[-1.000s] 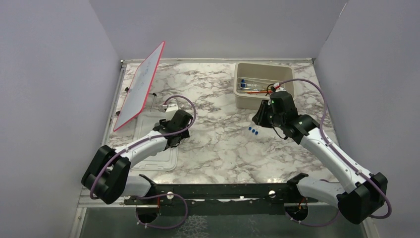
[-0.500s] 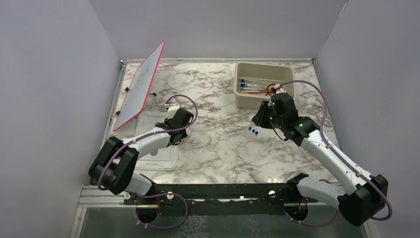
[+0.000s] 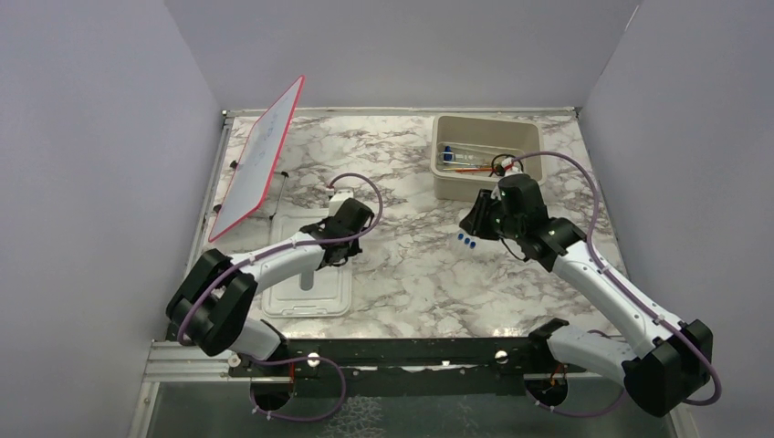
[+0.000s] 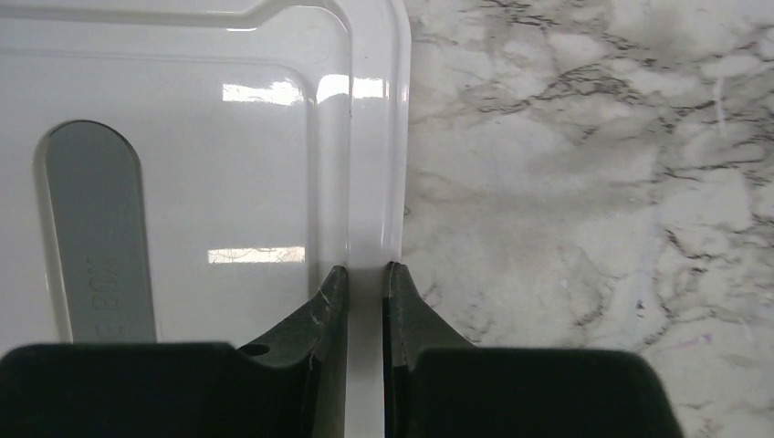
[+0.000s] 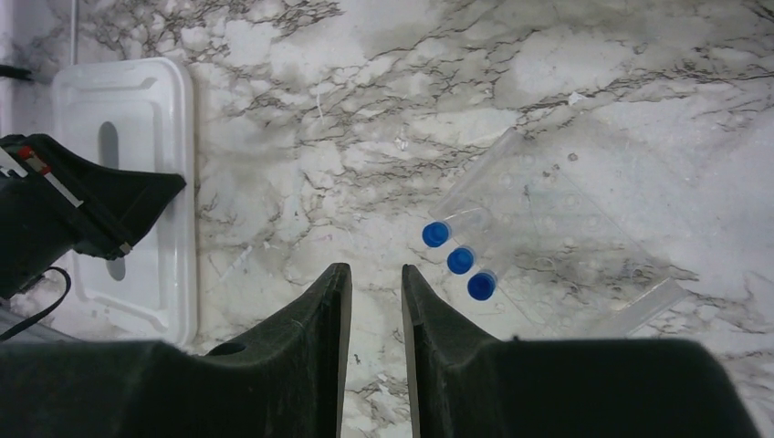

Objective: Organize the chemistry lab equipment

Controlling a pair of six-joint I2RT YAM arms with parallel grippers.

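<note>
My left gripper (image 4: 365, 269) is shut on the right rim of the white slotted lid (image 4: 228, 137), which lies at the left of the marble table (image 3: 306, 274). In the top view the left gripper (image 3: 351, 219) is at that lid's far right corner. Three blue-capped tubes (image 5: 456, 260) stand in a clear rack (image 5: 557, 228) just right of my right gripper (image 5: 376, 269). The right gripper is open with only bare marble between its fingers. In the top view the blue caps (image 3: 466, 241) sit below the right gripper (image 3: 476, 219). More tubes and an orange-red stick (image 3: 470, 170) lie in the beige tub (image 3: 436, 178).
A red-framed white board (image 3: 260, 155) leans at the back left, close behind the lid. The beige tub stands at the back right, just behind the right wrist. Grey walls close in the table on three sides.
My left gripper has closed on the lid's rim and moved right, and the lid has shifted right with it. The right arm has barely moved.
</note>
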